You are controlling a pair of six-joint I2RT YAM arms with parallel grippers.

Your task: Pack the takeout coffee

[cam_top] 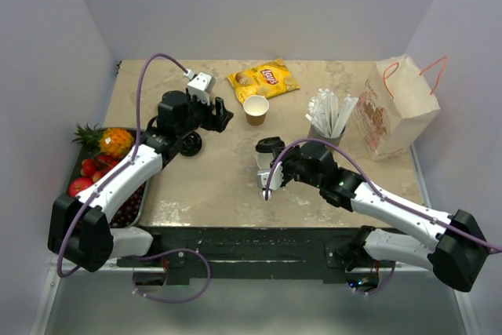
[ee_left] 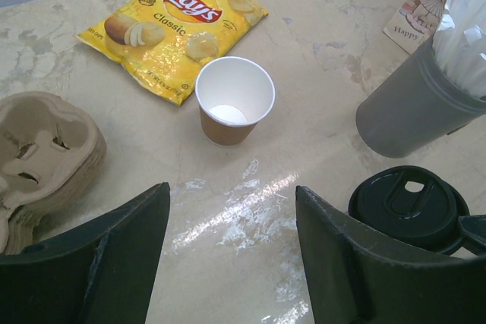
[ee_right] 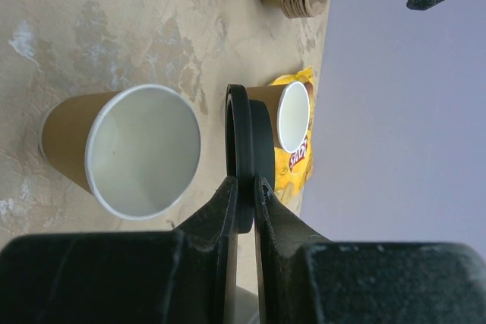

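Right gripper (ee_right: 244, 184) fingers pinching black lid (ee_right: 241, 123) by rim, edge-on. Open kraft cup (ee_right: 143, 151) at lid's 6 o'clock, just apart. Second cup (ee_left: 234, 100) beyond, beside Lay's bag (ee_left: 171, 24). Left gripper (ee_left: 231, 193) at cup's 9 o'clock, fingers spread wide, empty. Risk: thin rim grip twists, lid lands tilted, tips light empty cup.

Tan cup (cam_top: 256, 109) beside chip bag (cam_top: 263, 80)

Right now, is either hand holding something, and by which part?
The right hand pinches the black lid by its rim. The left hand is open and empty.
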